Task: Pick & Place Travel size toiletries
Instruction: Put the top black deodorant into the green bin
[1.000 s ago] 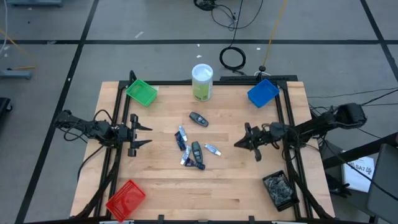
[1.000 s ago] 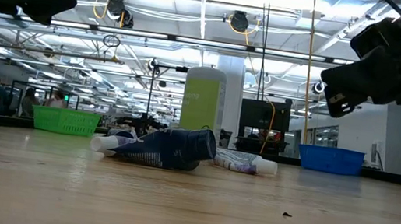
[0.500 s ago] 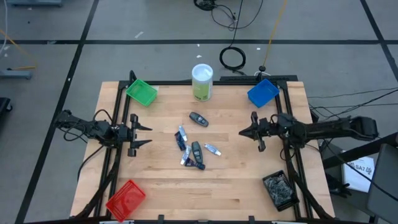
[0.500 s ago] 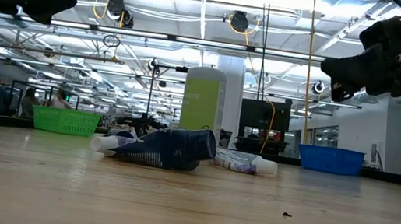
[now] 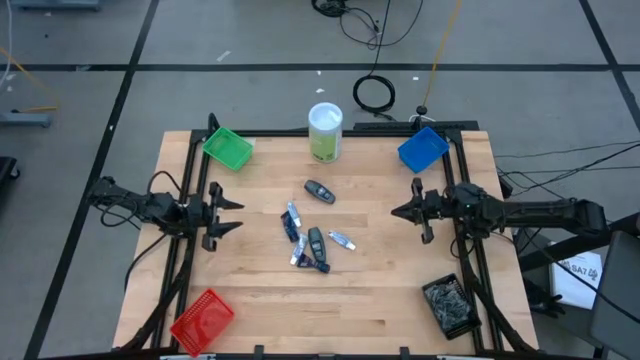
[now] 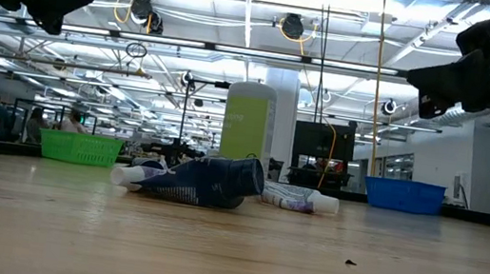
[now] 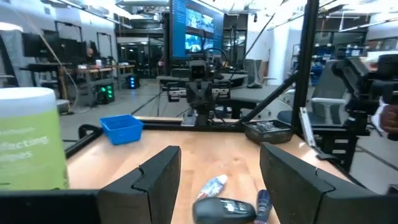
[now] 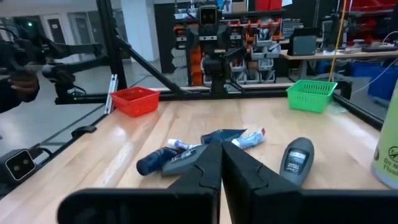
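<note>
The travel size toiletries lie in a loose cluster at the table's middle: blue-and-white tubes and a dark bottle. One dark oblong bottle lies apart on the far side of it. In the low view the heap lies flat on the wood. My left gripper hovers open left of the cluster, well apart from it; its wrist view shows the fingers spread with the oblong bottle ahead. My right gripper hovers shut near the right edge, its fingers together.
A tall white-and-green canister stands at the far edge. A green bin sits at the far left corner, a blue bin at the far right, a red bin at the near left, a dark tray at the near right.
My right gripper has drawn back toward the table's right edge and a little toward the far edge, away from the cluster, staying shut. The toiletries have not moved.
</note>
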Available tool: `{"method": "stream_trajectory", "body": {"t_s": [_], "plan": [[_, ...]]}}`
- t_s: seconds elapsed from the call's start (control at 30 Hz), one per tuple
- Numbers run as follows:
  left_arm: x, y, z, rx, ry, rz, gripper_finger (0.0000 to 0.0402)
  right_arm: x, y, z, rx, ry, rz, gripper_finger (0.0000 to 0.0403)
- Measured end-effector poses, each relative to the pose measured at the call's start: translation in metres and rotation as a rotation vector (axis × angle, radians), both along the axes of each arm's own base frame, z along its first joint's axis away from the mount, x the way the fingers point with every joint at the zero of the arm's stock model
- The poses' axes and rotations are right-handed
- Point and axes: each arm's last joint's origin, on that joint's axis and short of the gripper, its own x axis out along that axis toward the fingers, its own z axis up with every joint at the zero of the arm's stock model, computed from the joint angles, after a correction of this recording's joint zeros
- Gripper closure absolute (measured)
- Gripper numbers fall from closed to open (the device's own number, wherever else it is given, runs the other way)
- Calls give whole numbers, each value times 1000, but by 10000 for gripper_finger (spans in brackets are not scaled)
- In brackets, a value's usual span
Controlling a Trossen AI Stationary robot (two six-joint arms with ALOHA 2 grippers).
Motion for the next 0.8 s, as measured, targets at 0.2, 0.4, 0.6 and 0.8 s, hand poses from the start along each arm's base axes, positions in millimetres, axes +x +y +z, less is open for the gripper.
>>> {"method": "stream_trajectory", "body": {"t_s": [0.2,0.4,0.6,0.8], "plan": [[0,2,-2,-67,24,81,185,-4,0,0,-19,1,-34,403],[5,4,-10,-139,99,204,186,-5,-2,2,6,-12,-84,403],[21,4,-11,-137,116,295,186,-5,-2,1,50,-6,-98,403],[46,11,7,-222,279,395,186,-5,-2,2,52,-8,-99,403]]}}
